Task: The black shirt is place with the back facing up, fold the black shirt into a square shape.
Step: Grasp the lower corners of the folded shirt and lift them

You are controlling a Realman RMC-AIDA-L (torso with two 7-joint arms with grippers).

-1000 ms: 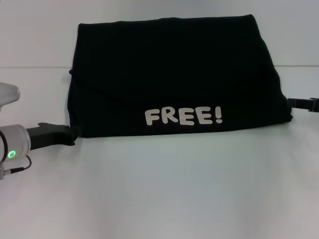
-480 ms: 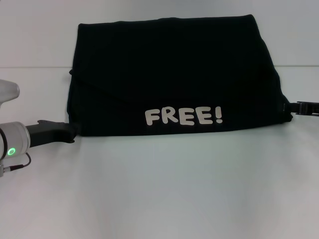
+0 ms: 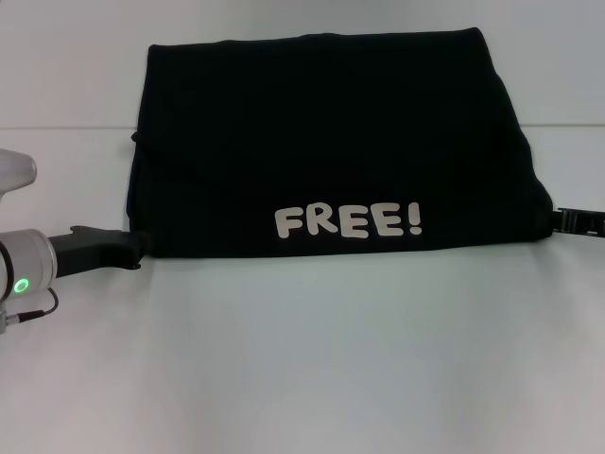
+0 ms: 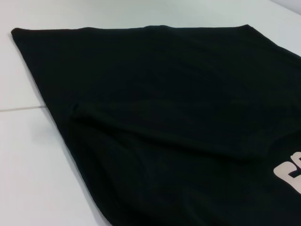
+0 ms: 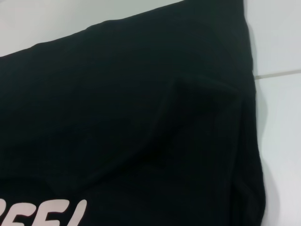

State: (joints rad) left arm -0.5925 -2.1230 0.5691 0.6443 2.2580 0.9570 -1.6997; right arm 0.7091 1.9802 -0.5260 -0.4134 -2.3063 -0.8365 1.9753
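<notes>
The black shirt (image 3: 331, 142) lies folded into a wide rectangle on the white table (image 3: 302, 369). White letters reading FREE! (image 3: 348, 221) face up along its near edge. My left gripper (image 3: 132, 248) lies low on the table, its tip touching the shirt's near left corner. My right gripper (image 3: 570, 221) reaches in from the right edge and meets the near right corner. The left wrist view is filled with the shirt (image 4: 164, 117), creased diagonally. The right wrist view shows the shirt (image 5: 117, 108) with a raised fold and part of the lettering (image 5: 47, 214).
A thin seam (image 3: 57, 128) crosses the table behind the shirt's middle. Bare white table surface runs along the whole near side and on both sides of the shirt.
My right gripper has lowered at the shirt's near right corner. My left gripper has edged slightly toward the near left corner. The shirt has barely moved.
</notes>
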